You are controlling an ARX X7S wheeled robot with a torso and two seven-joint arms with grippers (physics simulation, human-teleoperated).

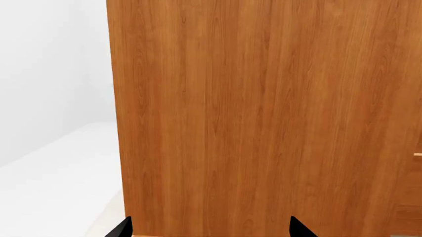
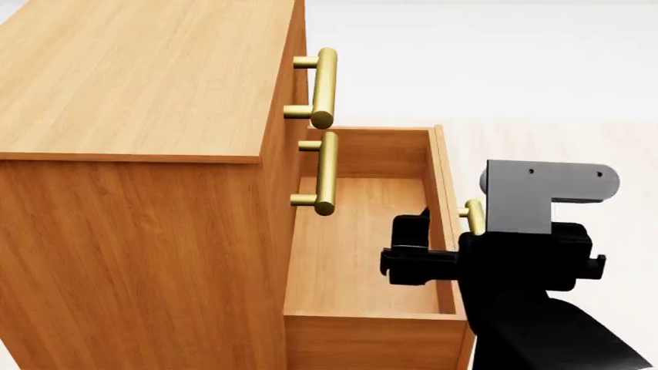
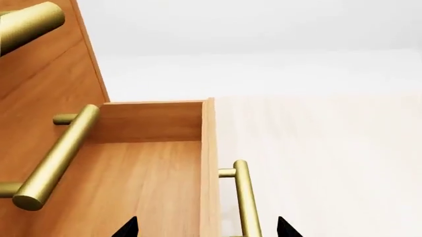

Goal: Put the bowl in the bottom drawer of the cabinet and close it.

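Observation:
The cabinet [image 2: 134,231] fills the left of the head view. Its bottom drawer [image 2: 355,239] stands pulled out, and the part of its inside that shows holds nothing. The bowl is out of view in all frames. My right gripper [image 2: 432,254] hangs over the drawer's front panel. In the right wrist view this gripper [image 3: 207,231] is open, with the panel's edge and the drawer's brass handle [image 3: 245,197] between its fingertips. My left gripper [image 1: 211,229] is open too and faces the cabinet's plain side wall [image 1: 264,118] from close by.
The two upper drawers are shut, and their brass handles [image 2: 323,85] [image 2: 326,173] jut out above the open drawer. Pale floor [image 2: 545,85] stretches beyond and to the right of the cabinet. A white wall [image 1: 46,74] stands past the cabinet's side.

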